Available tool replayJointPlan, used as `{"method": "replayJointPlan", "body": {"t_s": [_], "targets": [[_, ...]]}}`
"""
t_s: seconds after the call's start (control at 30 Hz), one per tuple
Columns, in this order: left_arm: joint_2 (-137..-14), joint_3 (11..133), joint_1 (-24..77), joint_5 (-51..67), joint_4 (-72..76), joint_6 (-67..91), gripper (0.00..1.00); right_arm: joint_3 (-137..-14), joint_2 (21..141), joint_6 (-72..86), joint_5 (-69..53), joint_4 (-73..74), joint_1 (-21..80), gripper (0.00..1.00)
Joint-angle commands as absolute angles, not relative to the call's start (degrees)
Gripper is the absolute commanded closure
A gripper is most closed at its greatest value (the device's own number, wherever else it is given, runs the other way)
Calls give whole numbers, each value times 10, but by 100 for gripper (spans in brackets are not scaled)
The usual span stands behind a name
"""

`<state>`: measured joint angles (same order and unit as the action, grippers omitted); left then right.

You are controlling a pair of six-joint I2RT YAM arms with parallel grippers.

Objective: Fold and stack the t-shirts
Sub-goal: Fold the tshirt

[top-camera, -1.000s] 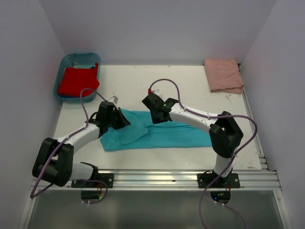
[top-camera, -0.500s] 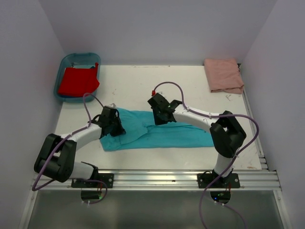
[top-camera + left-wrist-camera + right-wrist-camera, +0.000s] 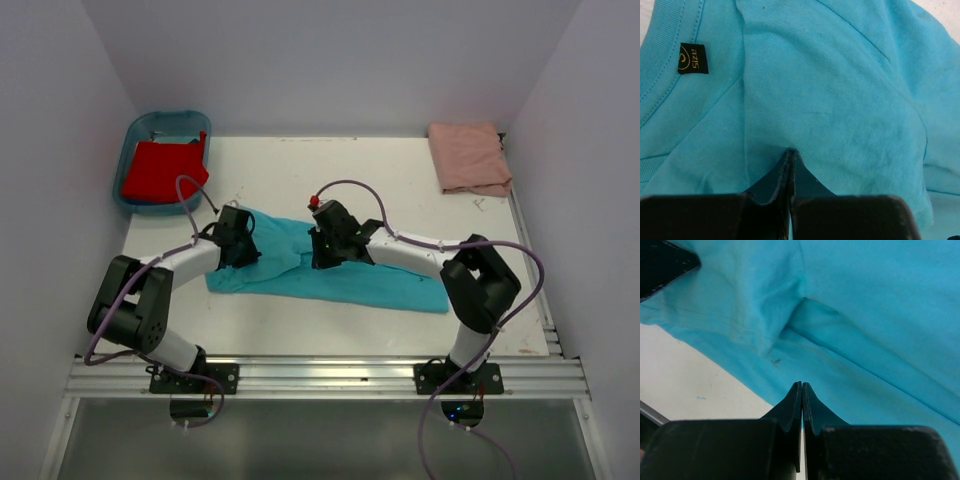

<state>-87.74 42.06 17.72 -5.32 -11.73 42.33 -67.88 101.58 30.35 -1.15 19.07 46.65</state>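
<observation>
The turquoise t-shirt (image 3: 380,282) lies partly folded as a long band across the middle of the table. My left gripper (image 3: 243,243) is shut on its left end, and the cloth (image 3: 840,90) puckers at the fingertips (image 3: 790,156) near the dark neck label (image 3: 692,58). My right gripper (image 3: 328,250) is shut above the shirt's middle, close to its hem (image 3: 740,370). The red t-shirt (image 3: 163,170) lies in the blue tub (image 3: 135,130). The pale salmon-pink t-shirt (image 3: 468,157) lies folded at the far right corner.
The white table (image 3: 330,170) shows bare behind the turquoise shirt and in front of it. Grey walls close in the left, back and right sides. A metal rail (image 3: 330,375) runs along the near edge by the arm bases.
Both grippers stayed shut. The left gripper moved away from the near edge and pulled the shirt's left end with it, so the band now slants. The right gripper shifted slightly left and nearer.
</observation>
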Motion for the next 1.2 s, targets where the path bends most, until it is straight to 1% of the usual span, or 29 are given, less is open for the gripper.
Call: {"method": "replayJointPlan", "body": {"t_s": [0.0,0.23,0.43,0.63,0.8,1.0,1.17], "targets": [[-889,414,172,-71,-127,409,100,-693,1033,301,-65,133,468,100],[-865,400,172,-67,-121,409,100,-733,1089,306,-85,120,473,100],[-857,392,172,-60,-113,412,100,-760,1114,303,-88,111,479,100],[-853,381,172,-54,-105,414,100,-777,1131,298,-89,84,479,100],[-846,376,172,-53,-100,413,100,-788,1168,299,-87,48,479,100],[-838,371,172,-56,-100,410,100,-766,1165,306,-61,-11,480,100],[-840,367,171,-56,-97,410,100,-760,1148,300,-40,-2,482,100]]}}
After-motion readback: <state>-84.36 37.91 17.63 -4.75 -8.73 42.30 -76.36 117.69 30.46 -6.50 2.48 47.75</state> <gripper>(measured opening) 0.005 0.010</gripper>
